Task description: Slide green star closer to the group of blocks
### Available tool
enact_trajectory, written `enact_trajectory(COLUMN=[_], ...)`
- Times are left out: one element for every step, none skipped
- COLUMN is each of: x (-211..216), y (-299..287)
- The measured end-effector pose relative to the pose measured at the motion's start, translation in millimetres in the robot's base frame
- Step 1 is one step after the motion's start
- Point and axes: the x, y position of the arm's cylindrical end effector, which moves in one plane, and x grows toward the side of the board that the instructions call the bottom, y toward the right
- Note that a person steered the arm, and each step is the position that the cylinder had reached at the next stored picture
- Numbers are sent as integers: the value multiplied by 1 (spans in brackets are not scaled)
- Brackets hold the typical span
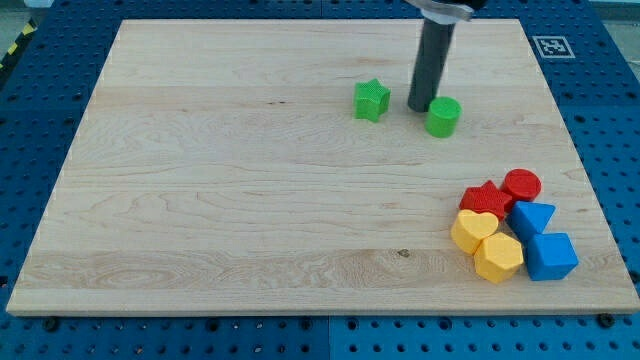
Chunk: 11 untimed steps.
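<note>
A green star (371, 100) lies on the wooden board (220, 200) near the view's top middle. My tip (419, 107) stands just right of the star, between it and a green cylinder (443, 116) that it nearly touches. At the view's lower right sits a group of blocks: a red star (487, 199), a red cylinder (521, 185), a yellow heart (473, 230), a yellow hexagon (497, 257), a blue triangle (531, 218) and a blue cube (550, 255). The green star is far from this group, up and to the left.
The board lies on a blue pegboard table (40, 90). A fiducial marker (551, 45) sits at the board's top right corner. The group lies near the board's right edge and bottom edge.
</note>
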Motion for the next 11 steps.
enact_trajectory(x=[20,43,68,73,73,57,5,-51,-56,-33,-17], y=[29,43,55,45,-12,-74,-143,-147,-127,-124,-104])
